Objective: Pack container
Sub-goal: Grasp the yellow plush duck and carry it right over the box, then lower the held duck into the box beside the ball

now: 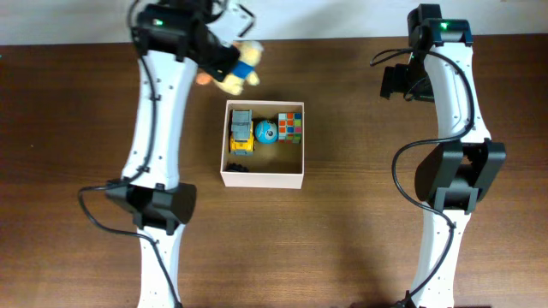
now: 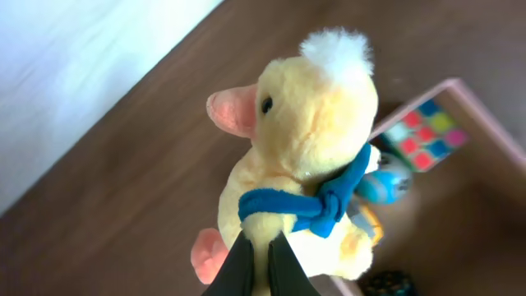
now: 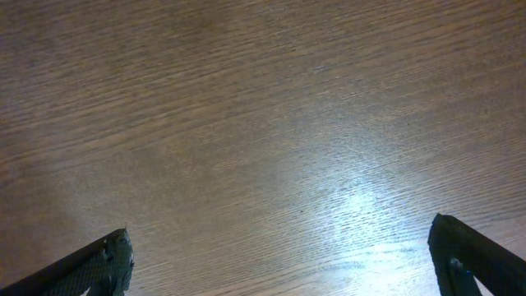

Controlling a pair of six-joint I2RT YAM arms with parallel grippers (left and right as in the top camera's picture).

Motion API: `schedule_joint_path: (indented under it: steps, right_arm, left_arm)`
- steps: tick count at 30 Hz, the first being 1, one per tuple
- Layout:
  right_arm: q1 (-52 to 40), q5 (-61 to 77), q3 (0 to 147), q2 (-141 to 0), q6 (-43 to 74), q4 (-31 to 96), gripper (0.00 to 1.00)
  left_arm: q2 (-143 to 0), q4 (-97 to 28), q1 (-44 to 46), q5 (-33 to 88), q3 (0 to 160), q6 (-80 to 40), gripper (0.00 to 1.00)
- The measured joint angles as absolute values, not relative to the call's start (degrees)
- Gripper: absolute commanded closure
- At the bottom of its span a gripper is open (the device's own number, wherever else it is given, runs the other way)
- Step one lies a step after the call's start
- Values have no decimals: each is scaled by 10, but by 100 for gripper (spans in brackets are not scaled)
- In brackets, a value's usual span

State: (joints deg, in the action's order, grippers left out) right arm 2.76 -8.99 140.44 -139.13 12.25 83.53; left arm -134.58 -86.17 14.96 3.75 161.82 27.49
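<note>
The container (image 1: 262,180) is a square, shallow box with white outer walls and a tan inside. It sits on the bench near the middle, slightly toward the far edge and slightly to my left of centre. Along its far wall stand a yellow-and-grey toy truck (image 1: 241,133), a blue ball (image 1: 265,132) and a colour-tiled puzzle cube (image 1: 291,127), side by side from left to right. A small dark object (image 1: 236,168) lies in the near left corner; I cannot tell what it is. The rest of the floor is bare cardboard.

My left gripper (image 2: 261,267) is clamped on a plush duck (image 2: 304,148), and its two dark fingers pinch the lower body. The duck is pale yellow, with a pink bill and feet, a white tuft on its head and a blue scarf knotted at the neck. It hangs above the bench just beyond the container's far left corner, outside the walls. In the left wrist view the cube and the ball show behind the duck.

My right gripper (image 3: 288,271) has its fingers spread wide, with nothing between them. It hangs over bare bench toward the far right corner, well apart from the container.

The bench (image 3: 246,99) is dark brown wood with a fine grain running across it, and a pale glare patch shows in the right wrist view. A whitish wall (image 2: 74,74) runs along the far edge. A green light (image 1: 445,26) glows on each arm near that edge.
</note>
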Motion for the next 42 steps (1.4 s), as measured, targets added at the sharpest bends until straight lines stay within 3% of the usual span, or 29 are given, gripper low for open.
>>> schedule_joint_path:
  steps: [11,42]
  right_arm:
    - [28,-90,1404,-1391,123,835,1]
    - [28,-90,1404,-1391,122,835,1]
  left_arm:
    - [-1346,-950,196,43,1616,306,98]
    - [-1346,-934,288,97,1350,306,98]
